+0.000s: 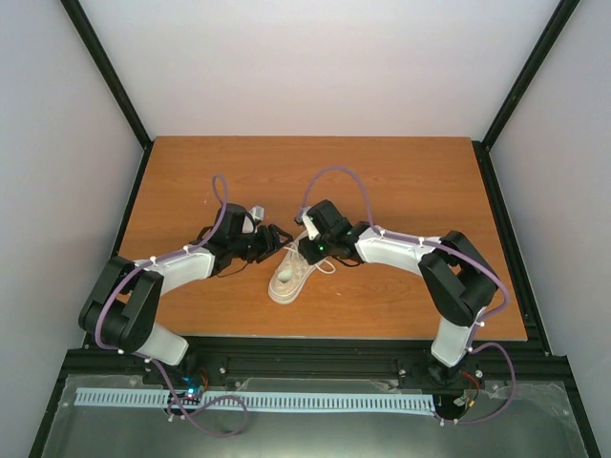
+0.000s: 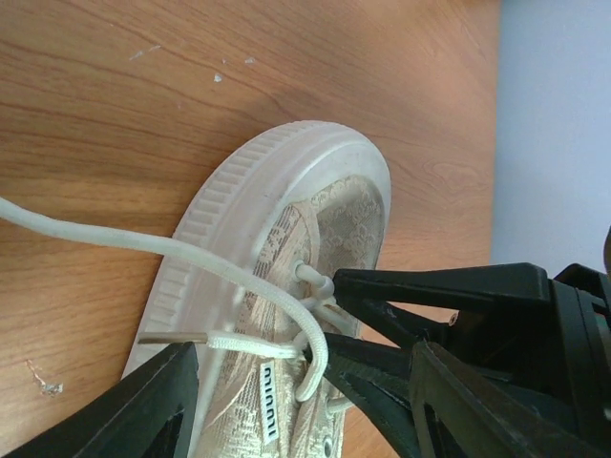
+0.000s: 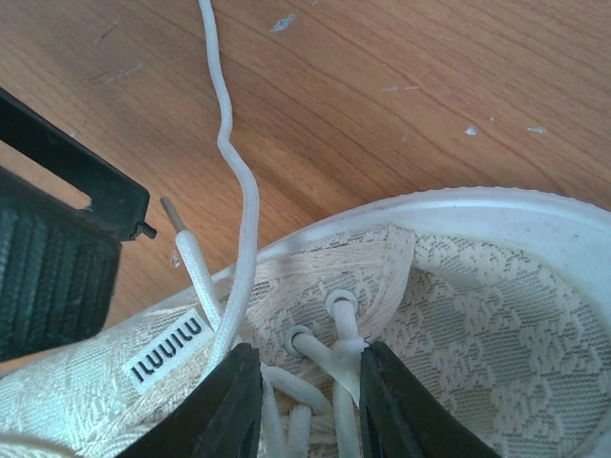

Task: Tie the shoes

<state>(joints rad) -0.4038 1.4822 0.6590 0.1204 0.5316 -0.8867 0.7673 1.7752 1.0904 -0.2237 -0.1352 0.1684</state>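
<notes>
The cream sneaker (image 1: 289, 277) lies on its sole on the wooden table (image 1: 410, 191), a little toward 6 o'clock from the middle in the overhead view. Its toe points to about 1 o'clock, and both of my arms meet over that end. My right gripper (image 3: 310, 382) is down on the lace-up front. Its 2 fingers (image 3: 234, 401) are narrowly apart and straddle the pale laces (image 3: 342, 329) where they cross just below 2 eyelets, without squeezing them flat. My left gripper (image 1: 281, 244) is at the sneaker's 9 o'clock side with its fingers (image 2: 158, 405) spread wide and nothing held between them. 1 loose lace strand (image 2: 115, 239) trails over the table toward 9 o'clock in the left wrist view. A lace tip (image 3: 174, 215) sticks out beside the tongue's small white label (image 3: 170, 348).
</notes>
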